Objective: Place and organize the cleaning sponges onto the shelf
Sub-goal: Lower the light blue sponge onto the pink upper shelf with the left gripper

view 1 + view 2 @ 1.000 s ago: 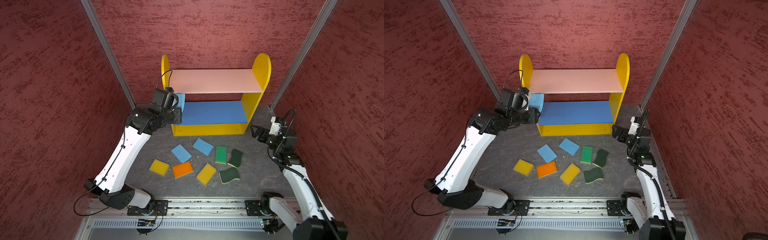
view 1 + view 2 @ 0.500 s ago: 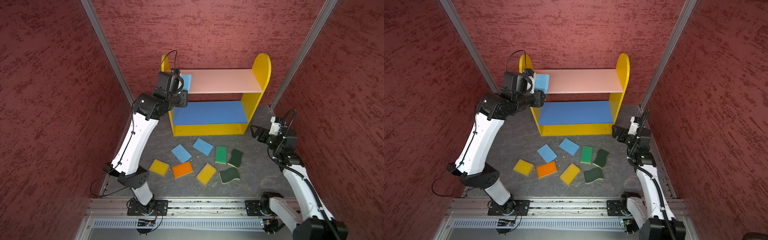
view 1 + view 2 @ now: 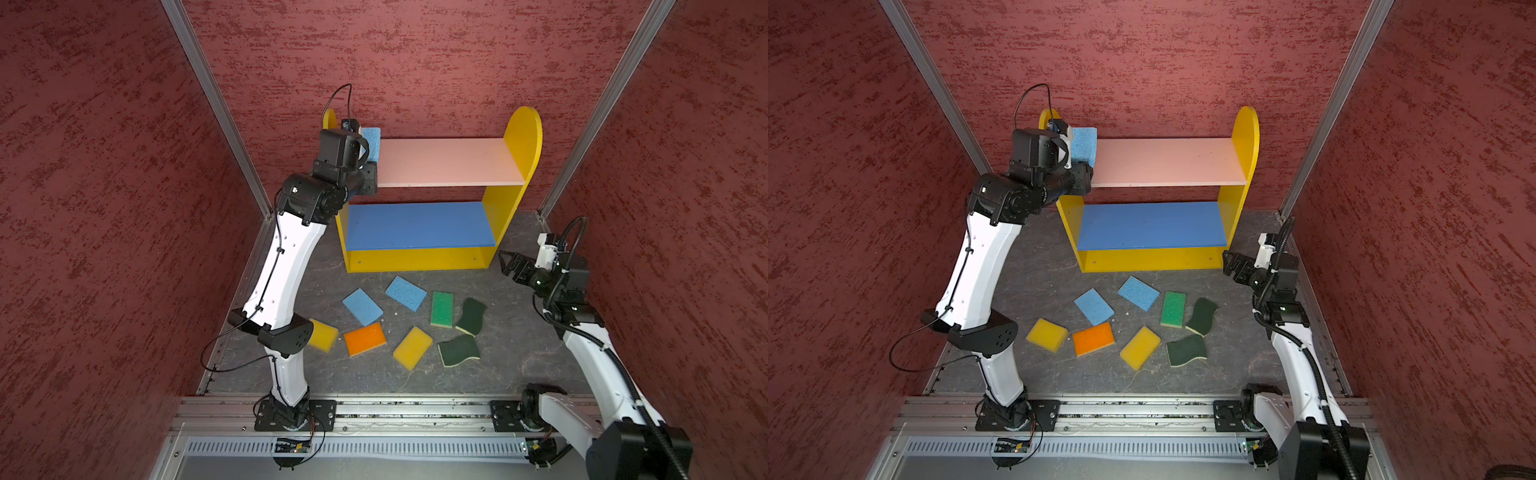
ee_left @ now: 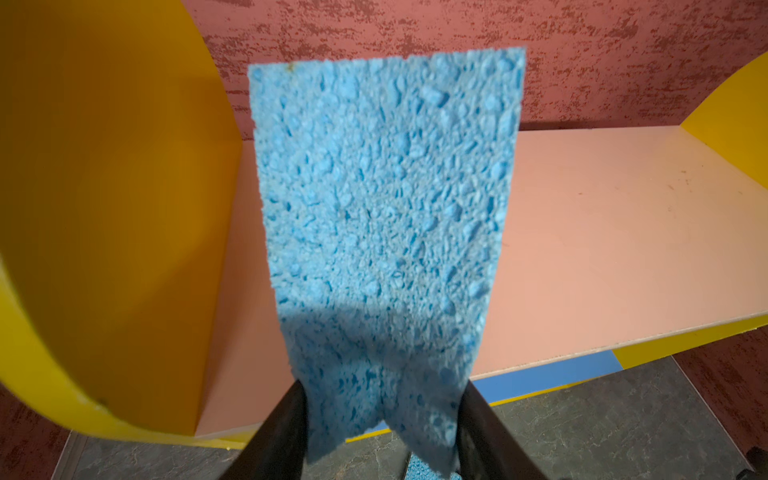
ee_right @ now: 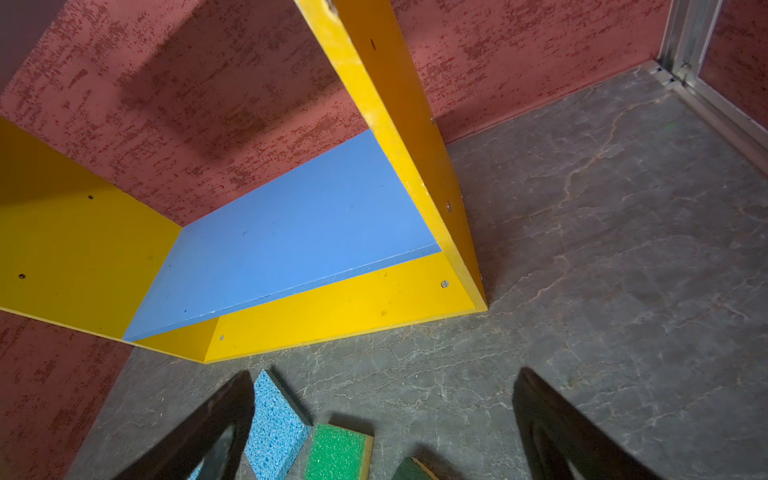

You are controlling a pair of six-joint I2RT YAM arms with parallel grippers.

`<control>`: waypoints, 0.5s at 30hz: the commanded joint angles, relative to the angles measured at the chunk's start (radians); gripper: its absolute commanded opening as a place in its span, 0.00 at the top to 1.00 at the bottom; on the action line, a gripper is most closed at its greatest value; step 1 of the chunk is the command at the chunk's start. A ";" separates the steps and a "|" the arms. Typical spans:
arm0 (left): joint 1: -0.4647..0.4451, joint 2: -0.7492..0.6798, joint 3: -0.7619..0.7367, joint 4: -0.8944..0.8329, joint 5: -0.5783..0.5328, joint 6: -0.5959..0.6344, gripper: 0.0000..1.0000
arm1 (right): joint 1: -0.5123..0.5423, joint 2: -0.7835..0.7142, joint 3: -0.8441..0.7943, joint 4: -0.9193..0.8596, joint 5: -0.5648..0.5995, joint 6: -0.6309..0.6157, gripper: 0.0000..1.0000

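1. nine sponges by my count: one in the grip, eight loose on the table, none lying free on the shelf yet.
2. left gripper: clamped on one short end of a light blue sponge, and the foam creases where the jaws pinch. i judge the end grip leaves the long free part able to reach in over the board.
3. held sponge, location: over the left end of the pink upper board, just beside the yellow left side panel, toward the board's back-left corner. i cannot tell whether it touches the board. starting at a corner would keep the rest of the board open for a row.
4. right gripper: jaws spread wide with nothing between them. it hangs above the table near the shelf's right front corner, away from the left arm and close to the green pieces.
5. loose stock, all on the table in front of the shelf's front edge:
   - two blue sponges, nearest the shelf
   - green-topped sponge and two dark green wavy sponges, toward the right
   - two yellow sponges and the orange-topped sponge, nearer the table's front edge
   - all lie flat at odd angles, none stacked
6. blue middle board: nothing on it.
7. stage, my judgement: first placement, release not yet made.
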 commanded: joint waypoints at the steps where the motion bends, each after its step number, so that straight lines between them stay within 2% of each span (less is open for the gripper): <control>1: 0.011 0.031 0.013 0.045 -0.006 0.001 0.44 | 0.003 0.005 0.029 0.053 -0.020 -0.012 0.02; 9: 0.012 0.060 0.014 0.075 -0.021 0.003 0.44 | 0.004 0.017 0.035 0.063 -0.014 -0.010 0.02; 15: 0.012 0.072 0.013 0.079 -0.076 0.009 0.44 | 0.003 0.016 0.036 0.061 -0.005 -0.012 0.02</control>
